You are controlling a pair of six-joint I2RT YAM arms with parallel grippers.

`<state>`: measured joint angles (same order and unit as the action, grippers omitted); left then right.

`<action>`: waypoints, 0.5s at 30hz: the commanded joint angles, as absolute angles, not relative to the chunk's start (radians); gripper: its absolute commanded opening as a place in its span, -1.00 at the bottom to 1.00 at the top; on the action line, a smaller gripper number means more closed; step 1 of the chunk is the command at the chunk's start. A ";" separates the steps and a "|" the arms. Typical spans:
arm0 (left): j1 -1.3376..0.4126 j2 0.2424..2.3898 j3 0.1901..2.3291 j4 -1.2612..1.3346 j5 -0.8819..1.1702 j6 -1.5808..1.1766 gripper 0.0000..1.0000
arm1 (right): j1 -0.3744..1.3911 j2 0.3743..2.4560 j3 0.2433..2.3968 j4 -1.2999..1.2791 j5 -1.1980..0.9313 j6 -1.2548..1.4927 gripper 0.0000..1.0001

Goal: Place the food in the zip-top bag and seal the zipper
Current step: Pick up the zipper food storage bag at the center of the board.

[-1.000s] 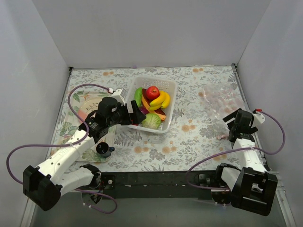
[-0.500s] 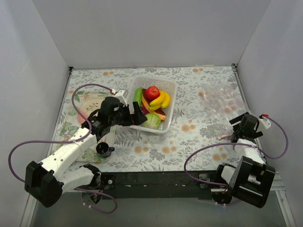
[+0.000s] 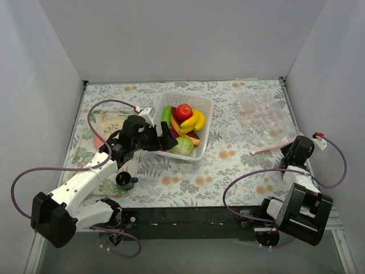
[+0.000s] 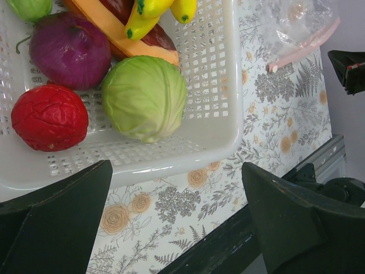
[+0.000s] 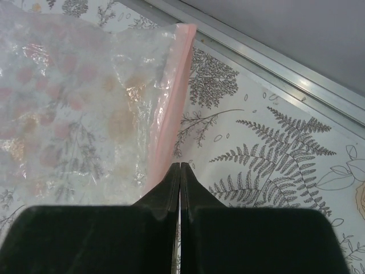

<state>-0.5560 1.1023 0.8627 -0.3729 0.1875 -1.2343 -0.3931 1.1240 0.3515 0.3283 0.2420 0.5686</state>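
The food lies in a white slotted basket (image 3: 202, 145): red apple (image 3: 183, 111), banana bunch (image 3: 194, 120), cucumber (image 3: 166, 116), cabbage (image 4: 144, 97), purple onion (image 4: 69, 50), red tomato (image 4: 49, 117) and carrot (image 4: 122, 34). My left gripper (image 3: 165, 137) hangs wide open at the basket's near left side, with nothing between its fingers (image 4: 57, 222). The clear zip-top bag (image 3: 262, 114) lies flat at the right. Its pink zipper (image 3: 274, 146) runs to my right gripper (image 5: 180, 166), which is shut just above the strip; the strip (image 5: 171, 97) disappears under the left finger.
A floral plate (image 3: 105, 123) lies left of the basket, under the left arm. A small black round object (image 3: 124, 181) sits near the left front edge. Grey walls close in on three sides, and a metal rail (image 5: 274, 63) runs just right of the bag.
My right gripper has shut from wide open and shifted right; the bag has spread flatter and its pink strip now stretches toward the gripper. My left gripper has barely moved.
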 commanded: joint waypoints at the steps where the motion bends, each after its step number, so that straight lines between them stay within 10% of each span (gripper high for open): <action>1: -0.557 1.095 0.920 -0.379 0.189 -1.227 0.96 | -0.396 1.094 0.478 0.241 0.172 0.522 -0.97; 9: -0.557 1.127 0.995 -0.342 0.251 -1.241 0.96 | -0.298 1.017 0.787 -0.141 0.204 0.416 -0.97; 15: -0.557 1.112 1.005 -0.341 0.275 -1.249 0.96 | -0.370 1.066 0.672 -0.031 0.071 0.452 0.04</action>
